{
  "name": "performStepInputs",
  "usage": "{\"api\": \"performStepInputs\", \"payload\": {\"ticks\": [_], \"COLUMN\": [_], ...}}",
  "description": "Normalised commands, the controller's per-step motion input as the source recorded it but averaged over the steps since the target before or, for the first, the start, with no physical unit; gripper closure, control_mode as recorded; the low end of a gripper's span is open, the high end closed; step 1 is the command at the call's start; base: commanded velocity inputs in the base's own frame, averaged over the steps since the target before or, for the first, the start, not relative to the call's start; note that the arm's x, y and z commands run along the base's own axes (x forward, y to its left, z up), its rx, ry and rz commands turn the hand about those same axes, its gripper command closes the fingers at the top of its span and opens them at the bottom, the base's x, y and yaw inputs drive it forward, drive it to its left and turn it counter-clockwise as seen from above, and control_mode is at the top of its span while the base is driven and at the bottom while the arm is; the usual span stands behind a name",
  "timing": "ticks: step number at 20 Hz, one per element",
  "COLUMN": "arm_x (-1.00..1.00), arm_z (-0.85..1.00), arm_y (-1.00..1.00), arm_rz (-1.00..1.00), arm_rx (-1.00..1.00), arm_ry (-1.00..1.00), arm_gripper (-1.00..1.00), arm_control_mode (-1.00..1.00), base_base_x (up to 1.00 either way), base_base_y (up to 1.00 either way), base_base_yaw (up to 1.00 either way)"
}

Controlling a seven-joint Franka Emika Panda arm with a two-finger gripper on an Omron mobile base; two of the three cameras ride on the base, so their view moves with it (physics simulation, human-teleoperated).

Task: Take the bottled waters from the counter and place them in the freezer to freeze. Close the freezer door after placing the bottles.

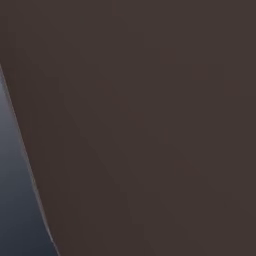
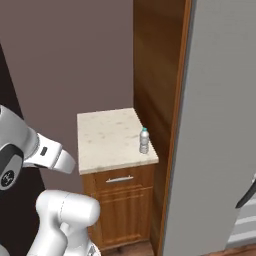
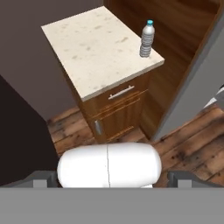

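One clear ribbed bottled water [image 3: 147,39] with a teal cap was seen standing upright near the corner of the beige speckled stone counter [image 3: 94,50], close to the tall grey freezer door [image 2: 217,125]. A brown wooden cabinet [image 3: 118,111] with a metal handle lay beneath. The gripper [image 3: 113,178] was spread wide, with nothing held.

The beige speckled stone surface [image 3: 92,48] looked smooth and matt over a grained brown wooden cabinet [image 3: 118,116]. The small clear plastic bottle [image 3: 147,39] appeared ribbed, beside a plain matt grey door panel [image 2: 220,125].
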Motion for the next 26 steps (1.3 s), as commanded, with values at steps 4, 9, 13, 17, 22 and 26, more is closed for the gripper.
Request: {"api": "performStepInputs", "payload": {"ticks": [4,9,13,17,22,26], "arm_x": [0.0,0.0,0.0,0.0,0.0,0.0], "arm_z": [0.0,0.0,0.0,0.0,0.0,0.0], "arm_y": [0.0,0.0,0.0,0.0,0.0,0.0], "arm_rz": [0.0,0.0,0.0,0.0,0.0,0.0], "arm_rx": [0.0,0.0,0.0,0.0,0.0,0.0], "arm_ry": [0.0,0.0,0.0,0.0,0.0,0.0], "arm_gripper": [-1.0,-1.0,-1.0,-1.0,-1.0,-1.0], "arm_control_mode": [1.0,1.0,1.0,1.0,1.0,1.0], "base_base_x": [0.48,0.39,0.27,0.18,0.14,0.18], "base_base_y": [0.54,0.48,0.48,0.38,0.36,0.46], "base_base_yaw": [-0.26,-0.21,-0.17,-0.13,-0.12,-0.13]}}
